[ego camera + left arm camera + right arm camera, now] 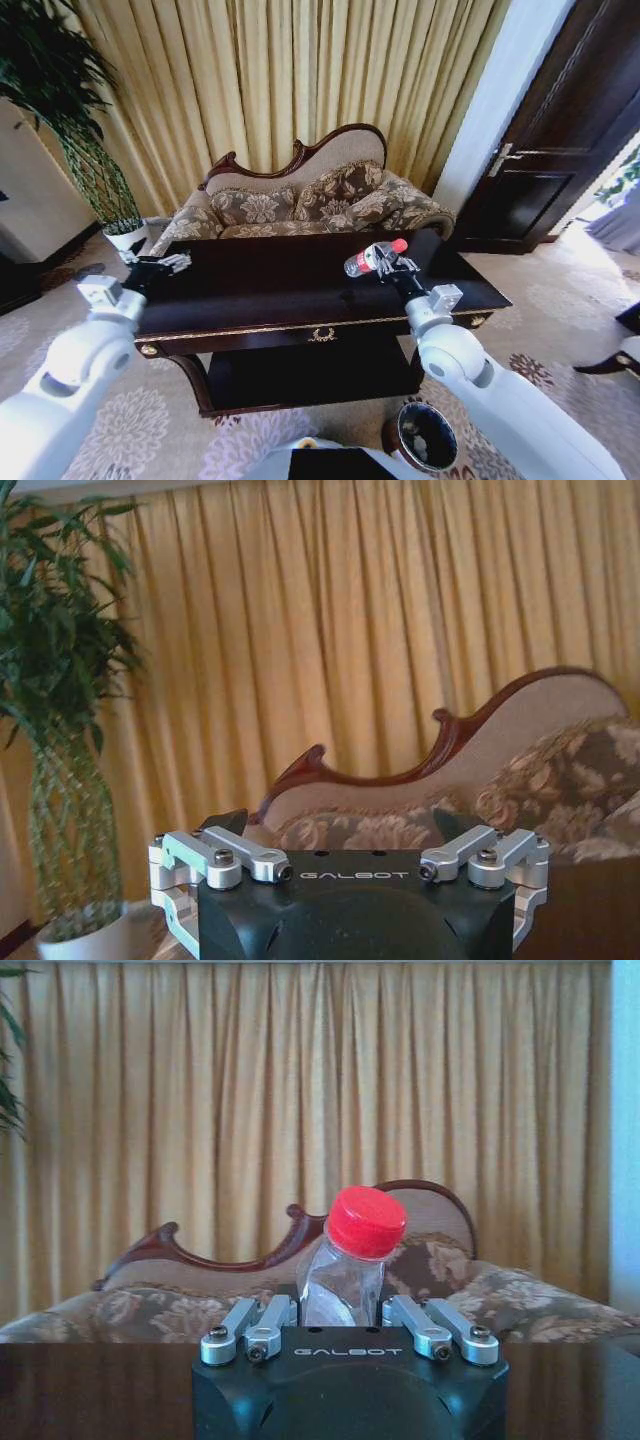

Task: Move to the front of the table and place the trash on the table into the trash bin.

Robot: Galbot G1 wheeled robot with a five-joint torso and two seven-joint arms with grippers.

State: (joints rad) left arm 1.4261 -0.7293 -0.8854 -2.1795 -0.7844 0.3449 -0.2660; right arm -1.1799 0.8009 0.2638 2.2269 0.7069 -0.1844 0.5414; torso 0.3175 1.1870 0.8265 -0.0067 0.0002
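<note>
Dark glossy table (270, 285) with gold trim and gold emblem on the front drawer, seen from its front edge, lower shelf beneath. Right gripper (392, 266) above the right half of the tabletop, jaws closed around the body of a clear plastic water bottle (374, 258); bottle lifted clear of the surface and tilted, red cap (399, 245) pointing up and to the right. In the right wrist view, same bottle (345, 1275) clamped between the linkages of the gripper (345, 1315), cap (366, 1222) rising above the jaws and leaning to one side. Left gripper (168, 264) hovering over the table's left end, nothing held; fingers apart in the head view, the gripper (340, 825) being fully open. Round dark-brown trash bin (424, 436) with black liner on the carpet in front of the table, near its right front corner, just beside the right forearm, pale scraps inside. Floral sofa (310, 200) directly behind the table, gold curtains (290, 80) behind that, potted plant (95, 160) at far left, dark door (560, 120) at right.
</note>
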